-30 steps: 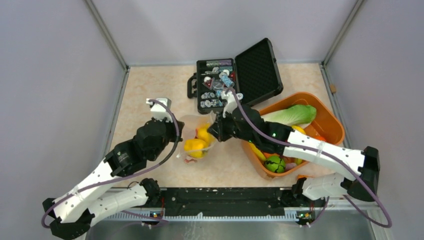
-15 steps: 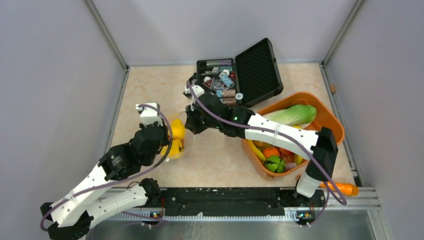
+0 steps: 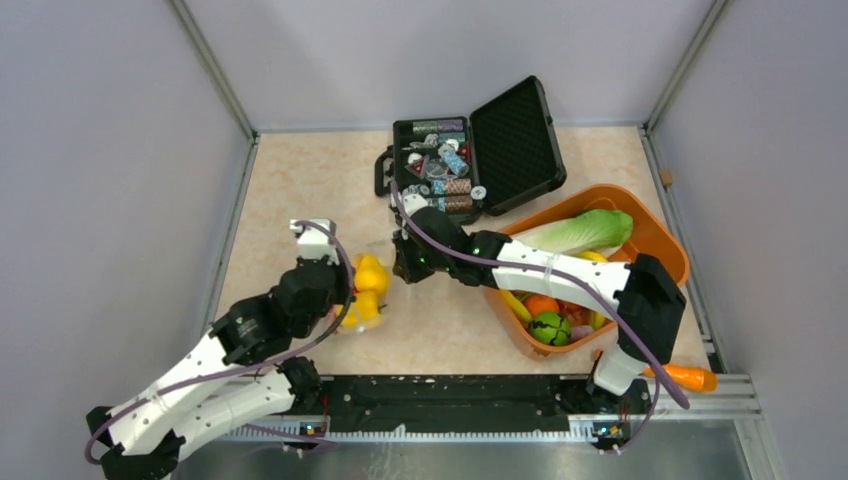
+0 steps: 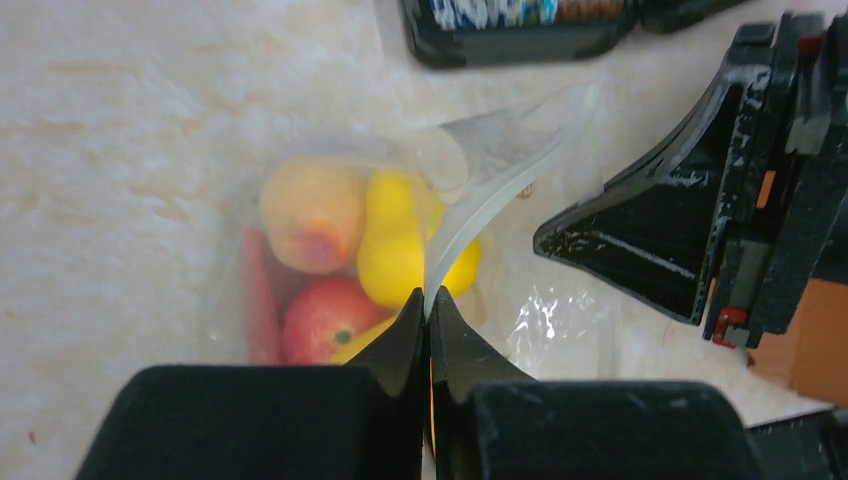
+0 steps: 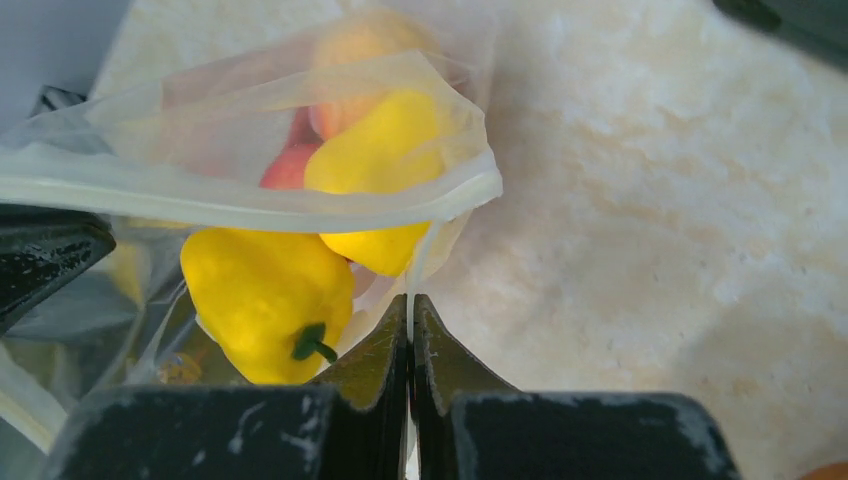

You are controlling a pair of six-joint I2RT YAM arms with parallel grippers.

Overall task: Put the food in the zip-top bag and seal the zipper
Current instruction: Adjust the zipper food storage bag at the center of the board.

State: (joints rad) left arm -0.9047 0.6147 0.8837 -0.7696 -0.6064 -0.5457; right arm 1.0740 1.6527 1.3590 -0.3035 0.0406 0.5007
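The clear zip-top bag (image 3: 372,272) hangs between my two grippers, left of the table's middle. It holds food: a yellow pepper (image 5: 265,295), a second yellow piece (image 5: 385,160), a peach (image 4: 313,213) and a red fruit (image 4: 325,322). My left gripper (image 4: 428,300) is shut on the whitish zipper strip (image 4: 480,205) at one end of the mouth; it is also in the top view (image 3: 347,285). My right gripper (image 5: 410,305) is shut on the bag's edge at the other end, under the zipper strip (image 5: 250,205); it is also in the top view (image 3: 405,262).
An open black case (image 3: 430,170) with poker chips stands behind the bag, lid (image 3: 517,132) raised to its right. An orange oval tub (image 3: 655,240) at the right holds lettuce (image 3: 585,230) and other toy food. A carrot (image 3: 686,378) lies on the front rail.
Both grippers carried the bag left across the table, then back a little to the right and nearer. Both have stayed shut on the bag.
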